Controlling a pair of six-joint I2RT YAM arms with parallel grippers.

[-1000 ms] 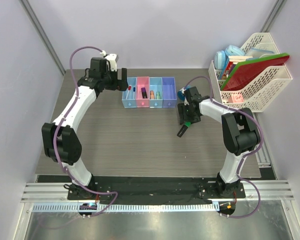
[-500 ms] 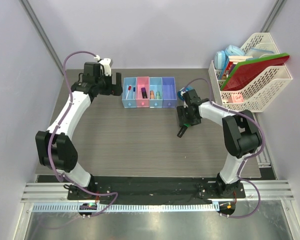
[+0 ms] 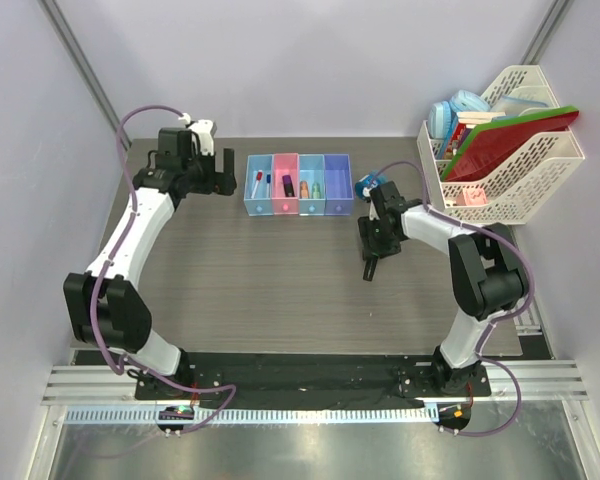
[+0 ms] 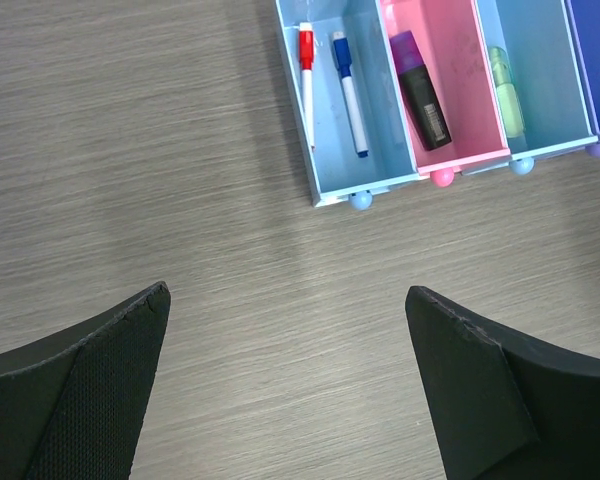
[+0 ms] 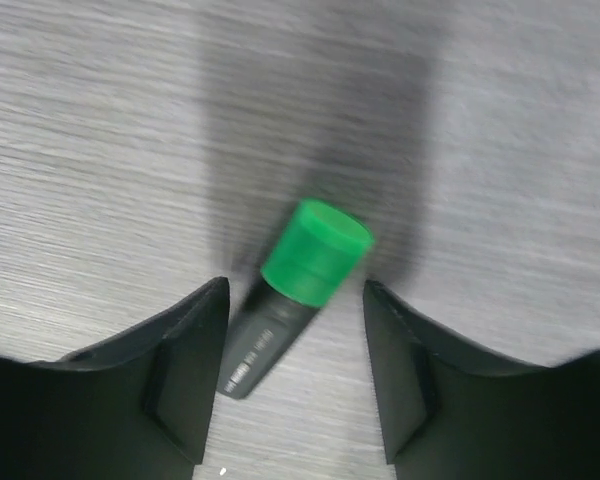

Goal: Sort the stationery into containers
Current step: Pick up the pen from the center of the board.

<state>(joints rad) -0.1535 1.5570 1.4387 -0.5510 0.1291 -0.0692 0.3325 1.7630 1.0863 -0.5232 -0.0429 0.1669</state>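
Note:
The four joined containers (image 3: 298, 185) stand in a row at the back of the table. In the left wrist view the left light-blue bin (image 4: 325, 175) holds a red-capped pen (image 4: 306, 80) and a blue-capped pen (image 4: 348, 90). The pink bin has a purple highlighter (image 4: 420, 90) in it, and the bin beside it a pale-green bit (image 4: 505, 95). My left gripper (image 3: 220, 172) (image 4: 287, 293) is open and empty over bare table, left of the row. A green-capped black highlighter (image 5: 310, 255) (image 3: 368, 268) lies tilted on the table between the open jaws of my right gripper (image 5: 295, 285) (image 3: 373, 250).
A big white lattice rack (image 3: 525, 190) with red and green folders stands at the back right. A round blue roll (image 3: 363, 186) sits by the right end of the bins, partly behind my right arm.
My left arm has drawn back to the left, away from the bins. My right gripper has shifted slightly toward the front around the green highlighter, which stays on the table.

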